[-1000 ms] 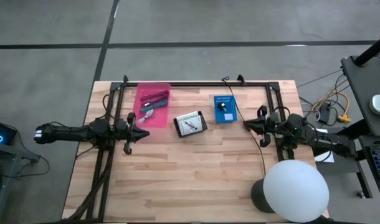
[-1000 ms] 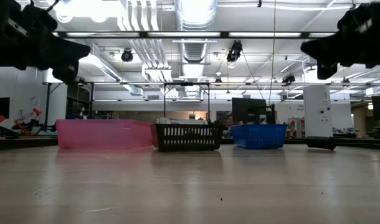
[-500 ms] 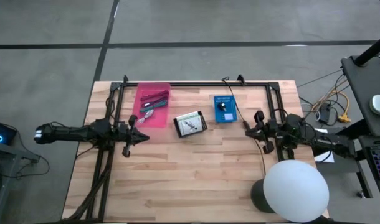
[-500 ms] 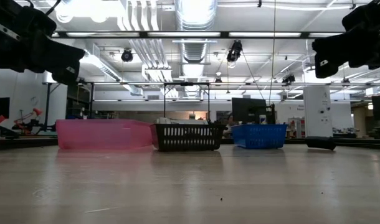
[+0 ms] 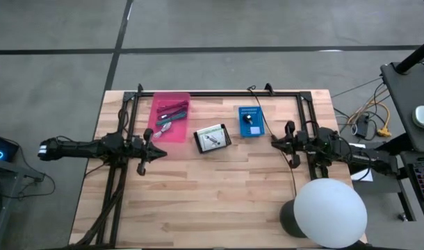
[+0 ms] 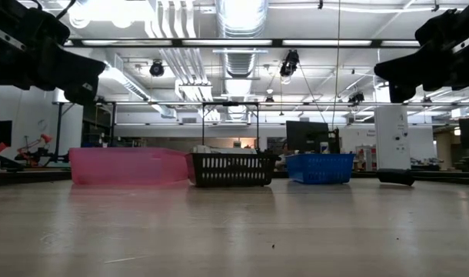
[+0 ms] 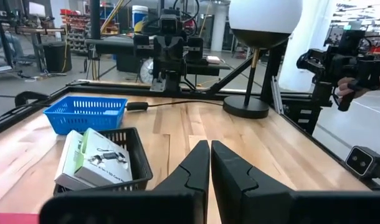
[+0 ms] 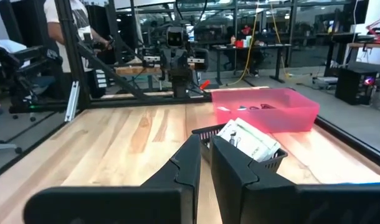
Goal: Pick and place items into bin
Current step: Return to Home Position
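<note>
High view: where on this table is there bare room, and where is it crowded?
Bare: the near half of the table, between left gripper and right gripper, up to the lamp. Crowded: the far strip, where pink bin, black bin and blue bin stand close together.

My gripper, fingers close together, hangs over the table, with a black bin holding a white box just ahead and a pink bin farther off.

left pincer closed, right pincer closed
</note>
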`<action>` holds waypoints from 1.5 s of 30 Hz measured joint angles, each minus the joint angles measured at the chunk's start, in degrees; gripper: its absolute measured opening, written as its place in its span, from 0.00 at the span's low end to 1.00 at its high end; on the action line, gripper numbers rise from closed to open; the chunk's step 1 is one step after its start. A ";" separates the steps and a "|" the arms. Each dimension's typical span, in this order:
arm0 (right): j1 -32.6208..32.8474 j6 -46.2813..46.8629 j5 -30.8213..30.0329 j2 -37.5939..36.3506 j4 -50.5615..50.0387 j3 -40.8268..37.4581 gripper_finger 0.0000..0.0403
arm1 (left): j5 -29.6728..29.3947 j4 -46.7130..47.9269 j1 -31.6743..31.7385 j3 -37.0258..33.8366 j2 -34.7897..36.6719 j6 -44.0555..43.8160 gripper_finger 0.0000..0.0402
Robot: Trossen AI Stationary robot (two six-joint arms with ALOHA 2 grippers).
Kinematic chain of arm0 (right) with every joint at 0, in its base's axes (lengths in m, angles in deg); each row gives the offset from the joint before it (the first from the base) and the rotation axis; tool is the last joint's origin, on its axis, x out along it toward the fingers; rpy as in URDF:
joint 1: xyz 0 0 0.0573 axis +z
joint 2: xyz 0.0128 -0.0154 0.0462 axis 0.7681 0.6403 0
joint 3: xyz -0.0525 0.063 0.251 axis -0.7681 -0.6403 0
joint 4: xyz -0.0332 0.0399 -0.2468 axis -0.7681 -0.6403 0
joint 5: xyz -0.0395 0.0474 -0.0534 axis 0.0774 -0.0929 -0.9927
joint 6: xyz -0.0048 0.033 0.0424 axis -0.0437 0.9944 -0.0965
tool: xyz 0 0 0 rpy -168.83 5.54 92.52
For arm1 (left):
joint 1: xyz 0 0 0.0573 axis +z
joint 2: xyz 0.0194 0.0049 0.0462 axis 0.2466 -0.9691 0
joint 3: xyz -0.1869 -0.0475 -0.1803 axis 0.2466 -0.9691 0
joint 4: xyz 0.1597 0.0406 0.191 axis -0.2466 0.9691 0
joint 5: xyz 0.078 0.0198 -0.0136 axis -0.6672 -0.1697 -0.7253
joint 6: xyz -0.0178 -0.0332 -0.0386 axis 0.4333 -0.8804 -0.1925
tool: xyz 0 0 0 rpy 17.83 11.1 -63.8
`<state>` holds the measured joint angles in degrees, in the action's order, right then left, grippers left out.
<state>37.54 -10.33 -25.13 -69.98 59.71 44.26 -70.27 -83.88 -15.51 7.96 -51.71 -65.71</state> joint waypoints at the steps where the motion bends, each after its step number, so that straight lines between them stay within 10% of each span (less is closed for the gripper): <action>1: 0.00 -0.11 0.00 0.06 0.00 0.00 0.07 | -0.02 -0.06 0.00 0.00 0.04 0.00 0.00; 45: 0.00 -1.14 -0.04 0.05 0.02 0.00 0.07 | -0.17 -0.53 -0.04 0.00 -1.27 -6.05 0.00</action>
<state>37.54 -11.47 -25.17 -69.93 59.73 44.26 -70.45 -84.41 -15.55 7.96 -52.97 -71.76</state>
